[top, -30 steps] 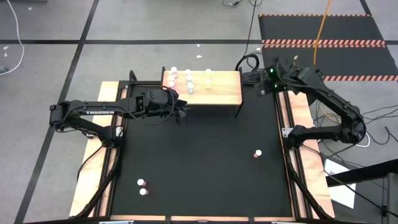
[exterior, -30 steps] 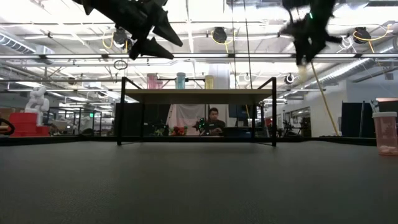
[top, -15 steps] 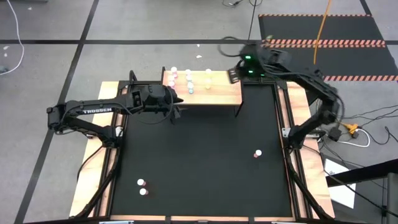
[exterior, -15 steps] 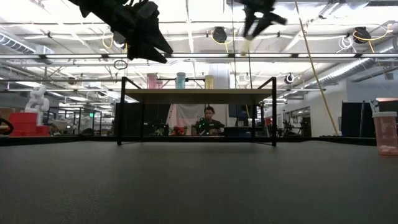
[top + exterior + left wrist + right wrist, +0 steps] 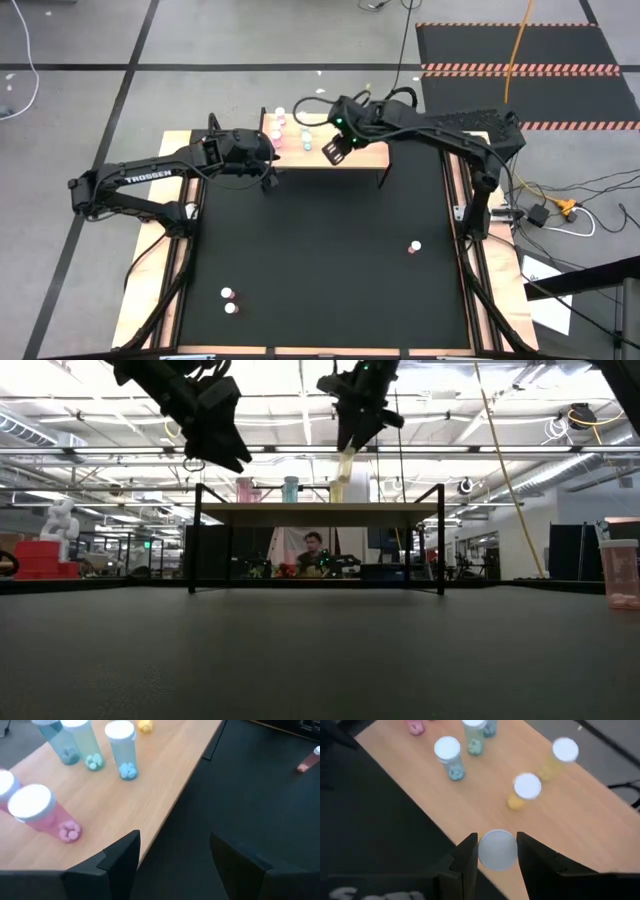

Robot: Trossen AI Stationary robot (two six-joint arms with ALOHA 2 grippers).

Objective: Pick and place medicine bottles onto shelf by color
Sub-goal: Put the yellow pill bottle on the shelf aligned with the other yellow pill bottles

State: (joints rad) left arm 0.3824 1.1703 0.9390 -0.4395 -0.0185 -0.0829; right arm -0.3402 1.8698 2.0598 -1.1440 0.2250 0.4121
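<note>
The shelf (image 5: 350, 148) stands at the table's far edge with pink, blue and yellow medicine bottles upright on its board. My right gripper (image 5: 496, 851) hangs above the shelf's front edge, shut on a yellow bottle (image 5: 345, 466). My left gripper (image 5: 175, 857) hovers open and empty over the shelf's near left corner (image 5: 265, 176), with two pink bottles (image 5: 37, 812) just beyond its fingers. In the low view my left gripper (image 5: 215, 445) is on the left and my right gripper (image 5: 352, 442) is near the middle. My right gripper pinches the yellow bottle at its white-capped top (image 5: 496, 849) between its two fingers. The fingers slant down from the table's right side. The bottle hangs below the fingertips, a little tilted, clear of the shelf board (image 5: 320, 510).
Three bottles stand on the black mat: one pink at the right (image 5: 413, 246) and two near the front left (image 5: 228, 300). Blue bottles (image 5: 449, 756) and yellow ones (image 5: 526, 790) stand close under the right gripper. Wooden strips edge the mat on both sides.
My right gripper has swung from the table's far right corner toward the left, carrying the yellow bottle to above the shelf, and has rolled on the way. My left gripper has drifted toward the table's left edge along the shelf's front and rolled, staying open.
</note>
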